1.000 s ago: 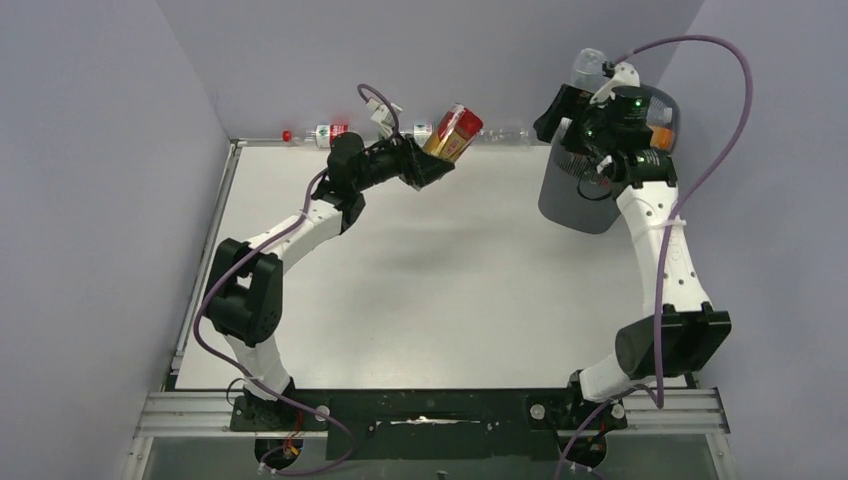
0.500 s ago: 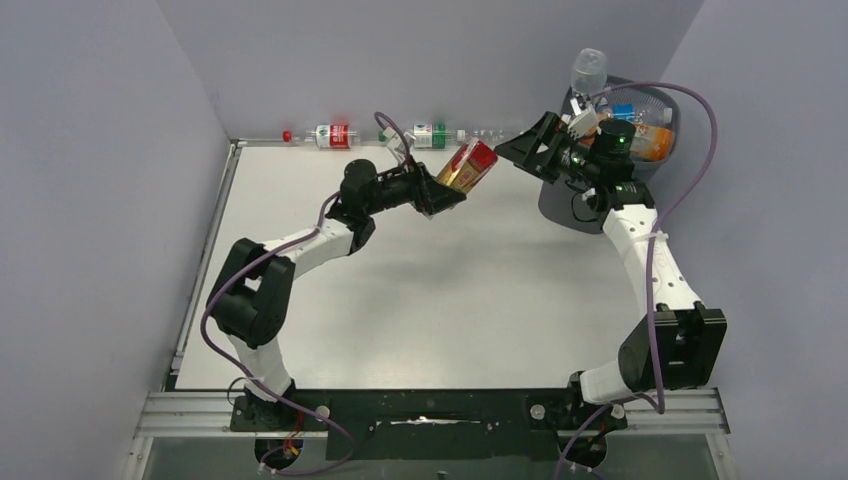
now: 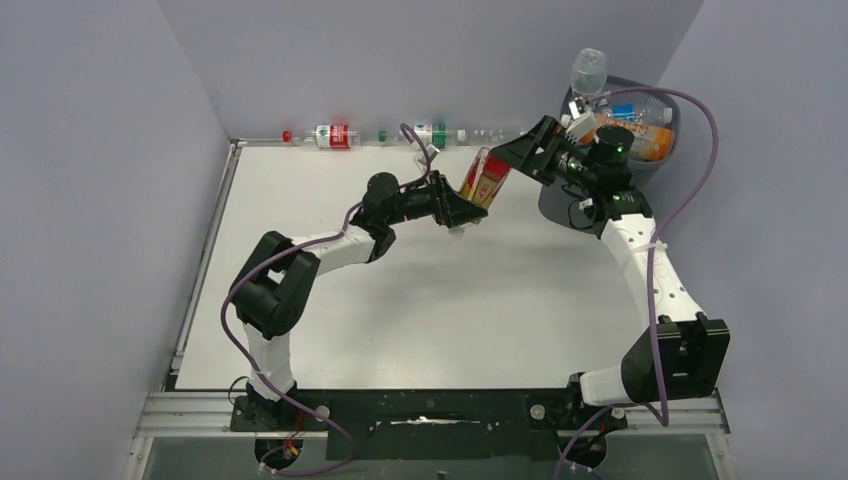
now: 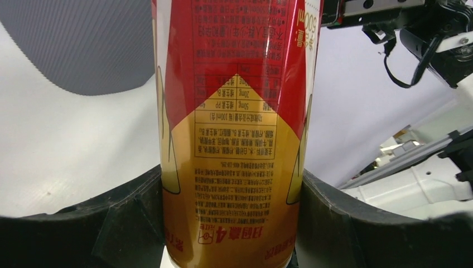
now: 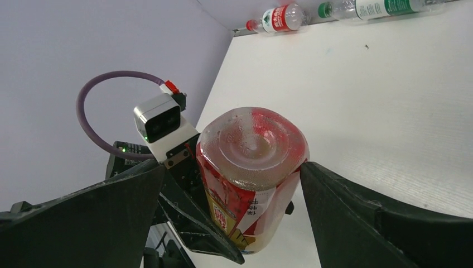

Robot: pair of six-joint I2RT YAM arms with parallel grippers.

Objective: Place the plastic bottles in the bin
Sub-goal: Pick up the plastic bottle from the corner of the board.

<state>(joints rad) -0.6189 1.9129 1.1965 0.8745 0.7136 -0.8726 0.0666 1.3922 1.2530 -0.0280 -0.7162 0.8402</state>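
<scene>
- Left jaws: clamped on the red-and-gold labelled bottle (image 3: 487,176), held above the far centre of the surface (image 3: 420,320).
- Right jaws: wide apart, flanking that bottle's base.
- At far right, the bin (image 3: 556,208) holds several bottles.
- On the far edge lie a red-label bottle (image 3: 330,135) and a green-label bottle (image 3: 432,131).

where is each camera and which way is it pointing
top external: above and behind the bases, looking down on the table; the left arm and right arm show.
left wrist: on the left gripper, looking along the red and gold bottle it grips, towards the bin; its fingers show.
right wrist: on the right gripper, facing that bottle's base; its open fingers show.
shared: both wrist views see that bottle.
</scene>
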